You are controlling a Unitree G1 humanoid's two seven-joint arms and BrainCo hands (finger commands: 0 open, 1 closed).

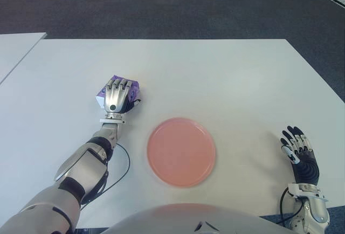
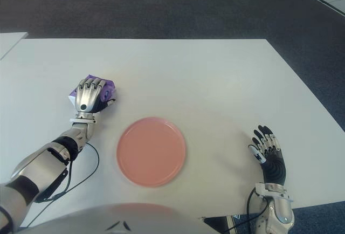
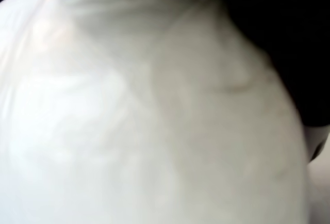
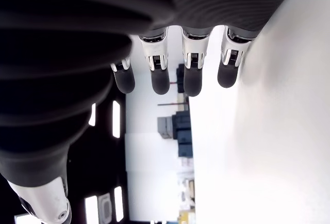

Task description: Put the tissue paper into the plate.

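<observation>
Your white table (image 1: 226, 83) carries everything in play, and on it, beside your left hand (image 1: 117, 98) toward the robot's right and nearer the body, sits the round pink plate (image 1: 181, 151), bare, well apart from the hand's fingers. The left hand lies palm-down over the purple tissue paper packet (image 1: 132, 89), whose edges show around the knuckles and fingertips; the fingers drape over its top and far side, so you appear to be at the grasping step, hand laid upon the packet, with nothing lifted yet. The left wrist view shows only a pale surface pressed close to the lens, so you cannot confirm from it whether the fingers have closed firmly round the packet or merely rest on it. Your right hand (image 2: 268, 152) shows at the near right edge of the table, beside the plate on its right, fingers spread and holding nothing, as its own wrist view confirms. The next move, as judged here, calls for you to secure the grip, raise the packet clear of the table, carry it rightward and toward the body until it hangs over the plate, then release.
</observation>
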